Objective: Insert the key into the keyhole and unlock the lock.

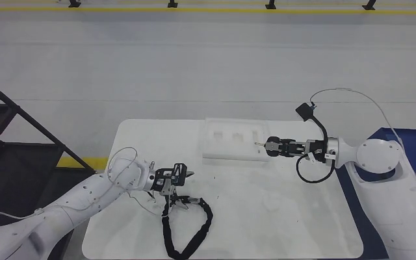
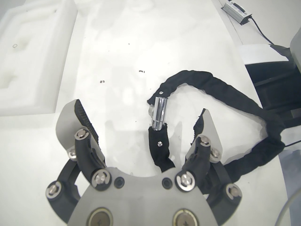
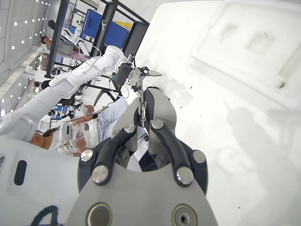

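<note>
Key sits pinched in right jaws; left jaws gape wide over chain lock.

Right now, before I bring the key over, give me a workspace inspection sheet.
Surface: table, white, with dark specks.
Job's things: chain lock lying on the table; key held near the foam tray.
Clutter: foam tray at the back.
Grippers: left gripper open, fingers either side of the lock's cylinder; right gripper shut on the key.
Cables: arm cable looped at the right arm; adapter with its cable off the table.
Surroundings: black rack beside the table.
</note>
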Available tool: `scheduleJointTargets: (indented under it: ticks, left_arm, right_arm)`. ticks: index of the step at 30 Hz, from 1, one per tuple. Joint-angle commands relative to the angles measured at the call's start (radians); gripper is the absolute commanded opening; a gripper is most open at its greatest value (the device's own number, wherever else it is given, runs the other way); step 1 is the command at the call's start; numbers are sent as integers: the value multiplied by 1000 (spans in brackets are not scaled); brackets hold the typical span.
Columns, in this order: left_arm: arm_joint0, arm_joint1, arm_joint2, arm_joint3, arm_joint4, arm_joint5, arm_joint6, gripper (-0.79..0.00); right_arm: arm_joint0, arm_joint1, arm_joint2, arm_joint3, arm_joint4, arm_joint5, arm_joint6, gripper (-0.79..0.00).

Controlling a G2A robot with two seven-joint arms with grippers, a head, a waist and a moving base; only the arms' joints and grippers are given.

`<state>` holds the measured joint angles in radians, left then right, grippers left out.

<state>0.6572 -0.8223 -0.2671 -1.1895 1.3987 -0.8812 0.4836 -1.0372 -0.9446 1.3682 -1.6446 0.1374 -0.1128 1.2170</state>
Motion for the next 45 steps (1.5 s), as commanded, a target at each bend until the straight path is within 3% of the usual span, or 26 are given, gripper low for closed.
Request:
scheduleJointTargets:
  ticks: [1,7,17,24,31,33,34,40,45]
  left_arm:
    - [13,7,-4,-3,49,19,28,0]
    - [43,11,-5,-26,150,54,42,0]
    - [60,-23,-13,0,179,47,32,0]
    - [59,-49,-16,38,195,18,40,-382]
    - [57,-75,-16,73,217,1,44,-554]
    - [57,-83,-16,82,220,-3,43,-634]
    - [56,-86,-17,86,221,-4,43,-785]
    - [52,-98,-33,93,223,-10,59,-785]
    - [46,-88,-70,77,187,-54,97,-785]
  right_arm:
    - [0,0,0,0,0,0,0,-785]
    - [0,0,0,0,0,0,0,-785]
    - [0,0,0,0,0,0,0,-785]
    - [0,0,0,0,0,0,0,-785]
    - [0,0,0,0,0,0,0,-785]
    - [0,0,0,0,0,0,0,-785]
    - [0,0,0,0,0,0,0,-785]
    - [0,0,0,0,0,0,0,-785]
    - [0,0,0,0,0,0,0,-785]
